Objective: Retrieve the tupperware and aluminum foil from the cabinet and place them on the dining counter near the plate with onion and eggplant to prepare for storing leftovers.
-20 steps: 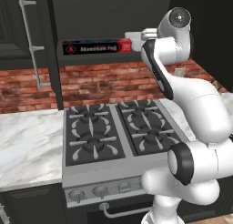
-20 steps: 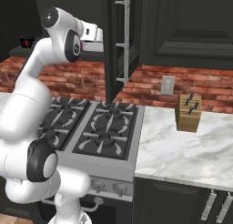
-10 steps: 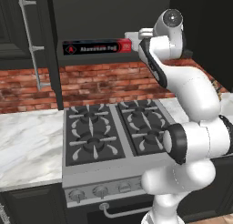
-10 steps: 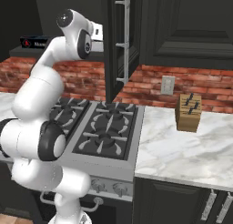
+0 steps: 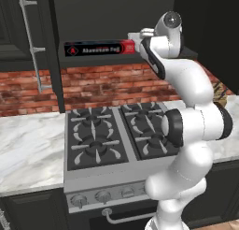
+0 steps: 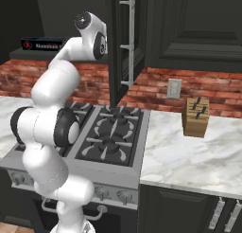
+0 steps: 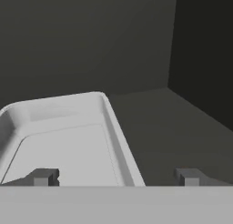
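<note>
One aluminum foil (image 5: pixel 99 48) lengthwise along cabinet (image 5: pixel 116 18) shelf

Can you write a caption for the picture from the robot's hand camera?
Inside the dark cabinet, the open gripper straddles the right rim of the pale tupperware.

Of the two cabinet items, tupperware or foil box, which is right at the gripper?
The tupperware: its pale rim runs between the open gripper's fingertips in the hand view. The aluminum foil lies off to the side.
</note>
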Robot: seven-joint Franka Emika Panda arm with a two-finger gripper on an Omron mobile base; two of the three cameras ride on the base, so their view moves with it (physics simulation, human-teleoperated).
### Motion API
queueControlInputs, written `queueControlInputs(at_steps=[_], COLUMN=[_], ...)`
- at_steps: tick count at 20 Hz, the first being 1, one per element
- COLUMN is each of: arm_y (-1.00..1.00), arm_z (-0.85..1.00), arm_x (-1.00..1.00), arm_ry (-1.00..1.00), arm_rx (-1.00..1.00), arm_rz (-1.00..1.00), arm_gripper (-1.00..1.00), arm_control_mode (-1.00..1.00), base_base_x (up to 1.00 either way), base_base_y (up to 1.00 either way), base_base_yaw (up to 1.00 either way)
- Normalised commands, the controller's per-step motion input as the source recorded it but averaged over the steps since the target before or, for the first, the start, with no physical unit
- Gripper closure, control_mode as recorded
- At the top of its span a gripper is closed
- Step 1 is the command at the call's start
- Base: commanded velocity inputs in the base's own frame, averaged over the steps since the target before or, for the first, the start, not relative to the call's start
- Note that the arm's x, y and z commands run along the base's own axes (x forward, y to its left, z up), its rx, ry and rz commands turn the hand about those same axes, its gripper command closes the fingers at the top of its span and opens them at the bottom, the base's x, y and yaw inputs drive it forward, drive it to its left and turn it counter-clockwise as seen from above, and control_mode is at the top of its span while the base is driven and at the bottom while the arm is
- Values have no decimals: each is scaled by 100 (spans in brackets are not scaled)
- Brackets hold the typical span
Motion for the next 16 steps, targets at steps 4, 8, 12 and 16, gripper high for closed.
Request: queueControlInputs(at_steps=[4,8,12,16], arm_y=[0,0,0,0], arm_z=[-8,-11,-71,-100], arm_x=[70,63,25,10], arm_ry=[7,6,11,14], arm_rx=[3,3,0,0], arm_rz=[0,0,0,0], arm_gripper=[-100,-100,100,100], arm_control_mode=[-100,-100,-100,-100], base_base_x=[0,0,0,0], base_base_y=[0,0,0,0], base_base_yaw=[0,0,0,0])
